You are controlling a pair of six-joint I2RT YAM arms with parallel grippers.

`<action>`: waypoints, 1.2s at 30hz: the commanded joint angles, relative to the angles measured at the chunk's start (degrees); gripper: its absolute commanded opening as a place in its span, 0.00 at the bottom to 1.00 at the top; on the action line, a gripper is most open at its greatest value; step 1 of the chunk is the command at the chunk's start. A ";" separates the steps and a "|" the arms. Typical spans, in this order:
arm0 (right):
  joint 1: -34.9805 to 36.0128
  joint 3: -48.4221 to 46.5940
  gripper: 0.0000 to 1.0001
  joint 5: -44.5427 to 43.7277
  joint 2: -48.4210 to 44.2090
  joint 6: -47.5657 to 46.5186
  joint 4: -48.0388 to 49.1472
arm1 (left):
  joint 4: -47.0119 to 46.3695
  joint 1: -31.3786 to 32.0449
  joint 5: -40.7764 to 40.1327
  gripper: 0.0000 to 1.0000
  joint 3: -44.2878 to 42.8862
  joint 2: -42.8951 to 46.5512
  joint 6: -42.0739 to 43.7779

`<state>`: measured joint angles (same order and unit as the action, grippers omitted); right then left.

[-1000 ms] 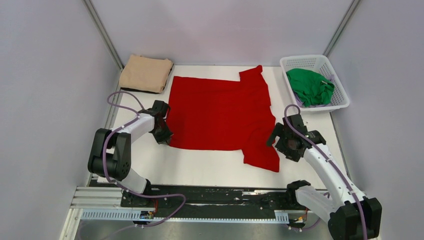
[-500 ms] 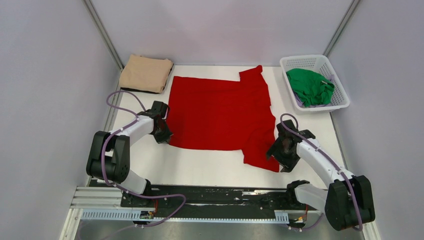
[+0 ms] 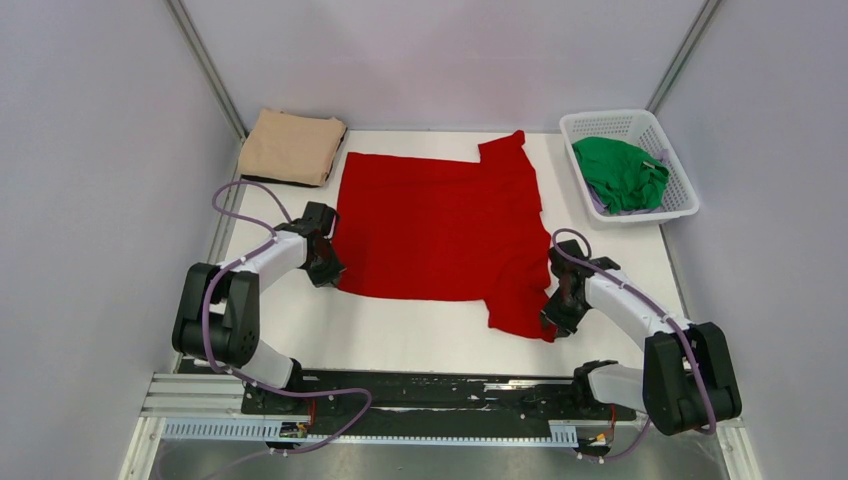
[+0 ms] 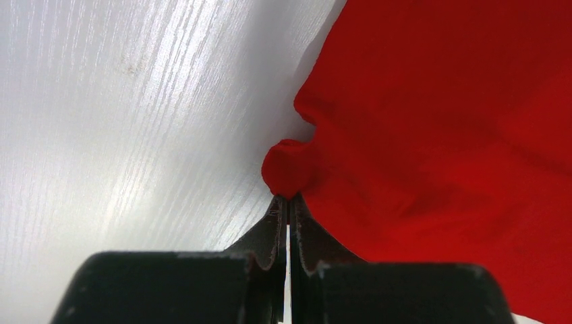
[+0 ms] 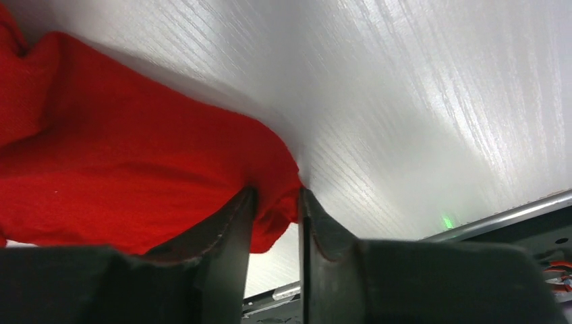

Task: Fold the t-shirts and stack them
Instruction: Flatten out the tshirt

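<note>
Between right claw (image 5: 276,216) tips: red shirt (image 5: 135,175) edge.

L arm reaches fwd, low; left hand (image 4: 289,206) jaws pinched tight on red cloth. R arm bent inward, low; right hand (image 5: 276,202) jaws narrowly apart w/ red cloth between fingers (image 5: 229,229).

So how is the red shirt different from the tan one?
The red shirt lies spread out in the middle of the table, while the tan shirt sits folded at the far left corner. The red one covers far more table. Both arms' jaws pinch the red shirt's edges; nothing touches the tan one. Both are plain cloth.
</note>
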<state>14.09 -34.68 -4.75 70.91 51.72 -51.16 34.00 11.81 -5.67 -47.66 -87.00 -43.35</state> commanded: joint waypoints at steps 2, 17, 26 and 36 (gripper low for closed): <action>0.32 1.17 0.16 0.36 1.67 0.45 7.59 | 0.43 -0.28 -0.78 0.00 0.20 2.22 1.32; -0.74 -18.67 0.00 -8.50 -14.38 -8.41 7.91 | 3.68 -0.23 2.51 0.00 -13.22 18.10 3.49; -1.31 -37.78 0.00 -17.73 -17.48 -19.30 12.57 | 0.18 -0.22 0.23 0.00 -31.82 22.76 5.10; -1.39 -56.54 0.00 -21.82 -21.24 -32.61 15.63 | -1.11 -0.21 2.64 0.00 -53.25 24.51 10.08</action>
<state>13.04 -83.77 -22.74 52.25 27.03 -39.55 34.96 11.84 -3.53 -91.83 -64.53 -37.23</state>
